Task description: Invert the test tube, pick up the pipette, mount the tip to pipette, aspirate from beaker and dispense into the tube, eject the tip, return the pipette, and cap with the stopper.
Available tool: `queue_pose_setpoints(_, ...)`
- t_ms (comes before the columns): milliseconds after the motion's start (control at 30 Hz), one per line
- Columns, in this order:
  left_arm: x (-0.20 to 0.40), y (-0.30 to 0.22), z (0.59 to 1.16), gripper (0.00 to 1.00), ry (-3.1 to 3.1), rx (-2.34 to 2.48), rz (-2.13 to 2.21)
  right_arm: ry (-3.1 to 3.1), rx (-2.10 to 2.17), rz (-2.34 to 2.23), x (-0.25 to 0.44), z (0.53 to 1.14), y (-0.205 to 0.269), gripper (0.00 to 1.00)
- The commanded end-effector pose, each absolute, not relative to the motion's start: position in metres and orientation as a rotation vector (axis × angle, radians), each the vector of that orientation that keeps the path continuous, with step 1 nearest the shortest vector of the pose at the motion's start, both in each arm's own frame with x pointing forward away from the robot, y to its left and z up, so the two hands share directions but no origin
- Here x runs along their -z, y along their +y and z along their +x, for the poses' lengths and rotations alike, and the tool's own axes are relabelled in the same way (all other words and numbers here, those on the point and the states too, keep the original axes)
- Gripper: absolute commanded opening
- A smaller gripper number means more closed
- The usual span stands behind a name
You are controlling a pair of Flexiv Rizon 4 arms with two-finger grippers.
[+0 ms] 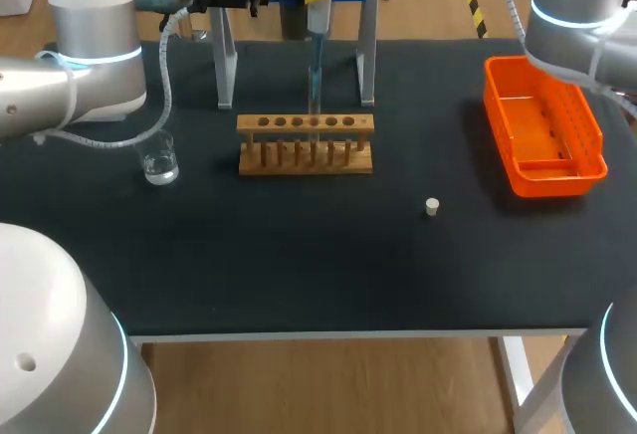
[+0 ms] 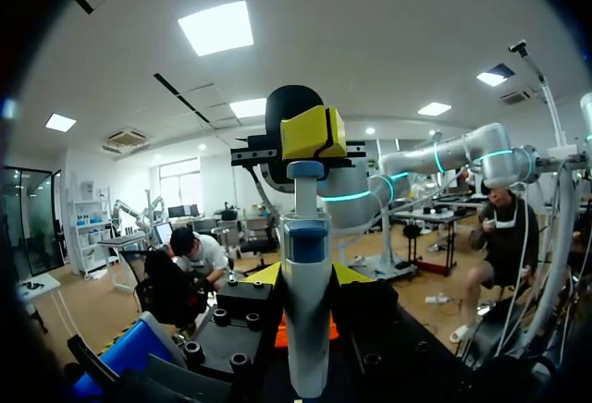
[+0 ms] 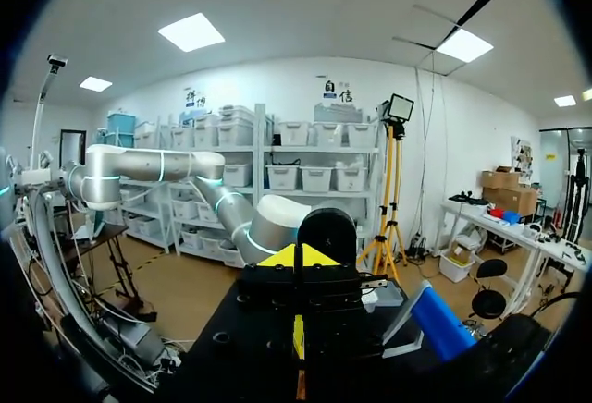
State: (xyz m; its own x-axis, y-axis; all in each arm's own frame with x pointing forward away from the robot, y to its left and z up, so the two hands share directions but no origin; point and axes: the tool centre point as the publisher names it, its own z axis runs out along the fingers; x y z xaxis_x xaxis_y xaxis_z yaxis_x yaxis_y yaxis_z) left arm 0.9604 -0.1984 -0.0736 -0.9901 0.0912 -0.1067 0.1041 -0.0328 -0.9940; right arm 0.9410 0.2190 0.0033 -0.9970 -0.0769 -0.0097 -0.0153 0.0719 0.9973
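I see the pipette [image 1: 318,18] hanging upright, its tip [image 1: 315,86] pointing down at the wooden rack [image 1: 306,155]. The glass beaker [image 1: 159,160] of clear liquid stands left of the rack. The white stopper [image 1: 432,207] lies to its right.

A wooden rack [image 1: 306,165] with a row of holes stands in the middle of the black table [image 1: 299,265]. A silver stand [image 1: 225,66] is just behind it. An orange basket [image 1: 557,180] sits at the right side.
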Motion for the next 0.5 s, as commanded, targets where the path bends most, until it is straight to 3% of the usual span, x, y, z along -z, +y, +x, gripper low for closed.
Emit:
queue_pose_setpoints(33, 0.0734, -0.1979, 0.9624, 0.00, 2.182, 2.243, 0.227, -2.266, 2.099, 0.105, -0.0027, 0.9452, 0.2231, 0.00)
queue_pose_setpoints(500, 0.0734, -0.1979, 0.9624, 0.00, 2.182, 2.243, 0.227, -2.295, 2.098, 0.119, 0.0000, 0.9522, 0.2298, 0.00)
